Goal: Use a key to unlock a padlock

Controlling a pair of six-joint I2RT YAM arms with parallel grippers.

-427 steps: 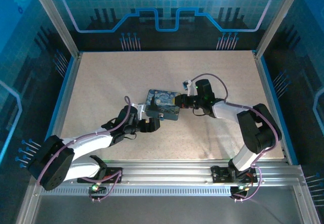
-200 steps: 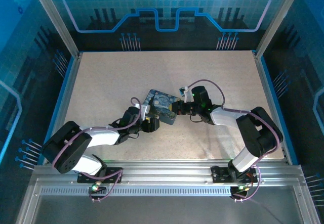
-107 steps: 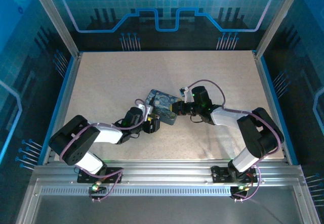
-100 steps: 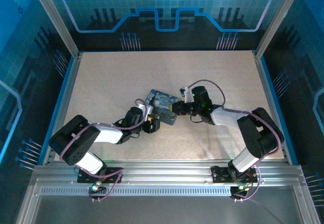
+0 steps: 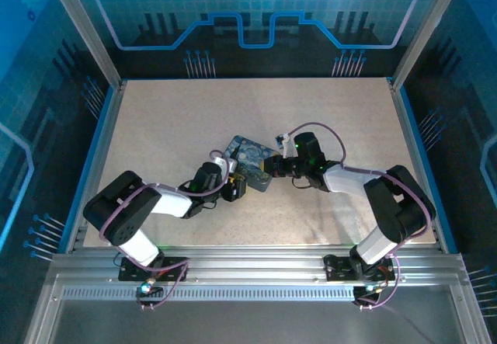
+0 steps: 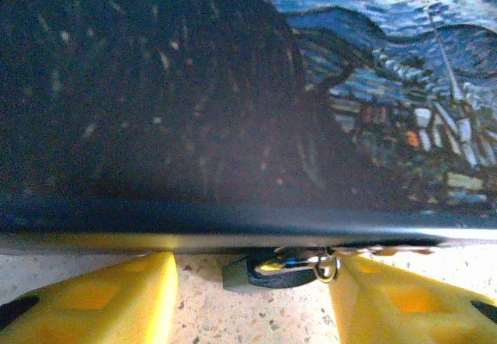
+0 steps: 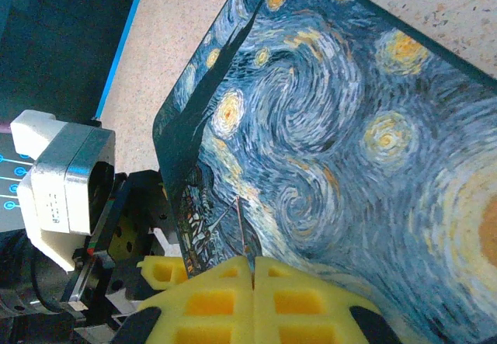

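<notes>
The table (image 5: 171,119) carried the box (image 5: 250,160) near its middle, set askew, starry face up. The left gripper (image 5: 235,189) met the box's near-left side and the right gripper (image 5: 270,165) its right side. In the left wrist view the left gripper's yellow fingers (image 6: 101,297) stood apart on either side of the padlock (image 6: 272,271). The padlock sat tucked under the box's lower edge, touching neither finger. The right gripper's pads (image 7: 210,301) were pressed together over the right part of the box's face.
</notes>
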